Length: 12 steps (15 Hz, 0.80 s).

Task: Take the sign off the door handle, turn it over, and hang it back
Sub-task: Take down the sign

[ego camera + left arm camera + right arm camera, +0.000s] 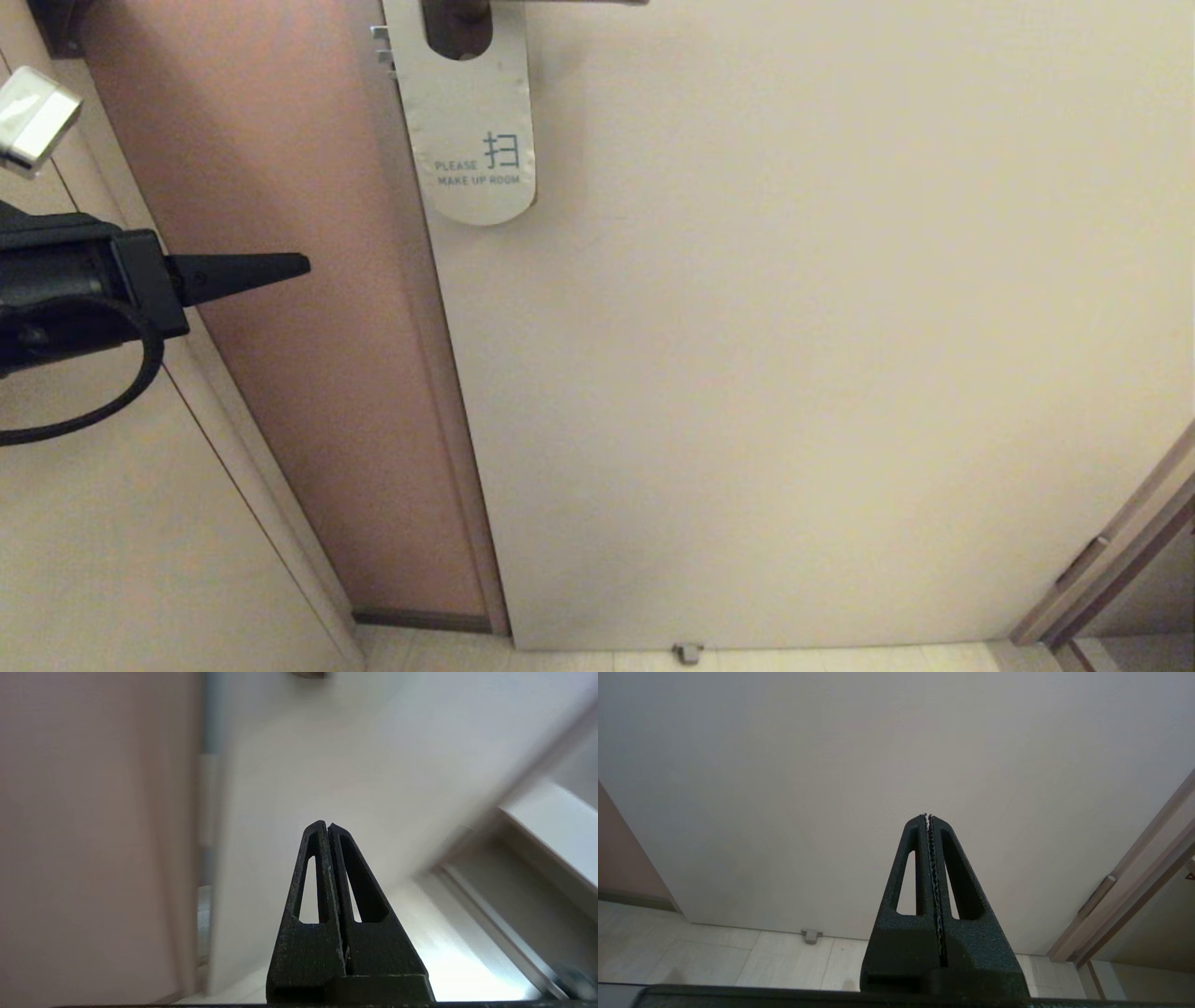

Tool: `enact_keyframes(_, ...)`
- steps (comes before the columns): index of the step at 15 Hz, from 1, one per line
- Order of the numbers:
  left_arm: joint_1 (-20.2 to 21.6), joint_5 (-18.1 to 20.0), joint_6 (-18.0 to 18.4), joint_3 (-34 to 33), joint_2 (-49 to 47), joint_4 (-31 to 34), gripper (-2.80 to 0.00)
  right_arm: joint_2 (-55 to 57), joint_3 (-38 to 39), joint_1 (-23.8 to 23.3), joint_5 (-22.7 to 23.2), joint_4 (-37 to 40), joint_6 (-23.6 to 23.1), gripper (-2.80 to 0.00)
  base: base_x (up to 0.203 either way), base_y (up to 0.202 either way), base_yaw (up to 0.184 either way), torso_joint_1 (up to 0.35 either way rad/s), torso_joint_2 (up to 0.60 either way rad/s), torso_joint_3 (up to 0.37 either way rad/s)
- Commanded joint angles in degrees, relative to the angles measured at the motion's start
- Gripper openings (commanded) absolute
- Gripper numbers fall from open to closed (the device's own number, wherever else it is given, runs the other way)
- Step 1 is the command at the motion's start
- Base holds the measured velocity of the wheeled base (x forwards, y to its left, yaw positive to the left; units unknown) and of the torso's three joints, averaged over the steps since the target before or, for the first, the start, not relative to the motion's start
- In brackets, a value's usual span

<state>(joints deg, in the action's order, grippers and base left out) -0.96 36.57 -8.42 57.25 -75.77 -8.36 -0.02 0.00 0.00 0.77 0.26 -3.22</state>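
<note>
The sign point(476, 140) hangs on the door handle point(457, 14) at the top of the head view, white face out, reading "PLEASE MAKE UP ROOM". Only the handle's dark base shows through the sign's oval hole. My left gripper point(303, 265) is shut and empty, to the left of and below the sign, in front of the pink wall. In the left wrist view its fingertips point(327, 826) are pressed together. My right gripper point(927, 816) is shut and empty, low, facing the door's lower part; it is out of the head view.
The cream door point(794, 327) fills the middle and right. Small silver latch bolts point(381, 47) sit on its edge by the sign. A pink wall point(280, 140) is on the left. A small door stop point(687, 651) sits on the tiled floor. A door frame point(1111, 551) is at lower right.
</note>
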Motion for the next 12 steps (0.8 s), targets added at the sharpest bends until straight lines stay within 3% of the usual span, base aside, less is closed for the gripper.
enact_keyframes(1, 0.0, 5.21, -0.01, 0.39, -3.82, -2.42, -2.8, 0.02, 0.0, 0.0, 0.02, 0.0, -0.03, -2.8, 0.0, 0.0, 0.0, 0.0, 0.0, 0.0)
enact_keyframes(5, 0.0, 11.23, -0.01, 3.05, -8.26, -7.56, -2.8, 0.02, 0.0, 0.0, 0.02, 0.0, -0.03, -2.8, 0.0, 0.0, 0.0, 0.0, 0.0, 0.0)
enact_keyframes(12, 0.16, 23.47, -0.09, 16.65, -14.99, -7.91, -2.8, 0.02, 0.0, 0.0, 0.02, 0.0, -0.03, -2.8, 0.0, 0.0, 0.0, 0.0, 0.0, 0.0)
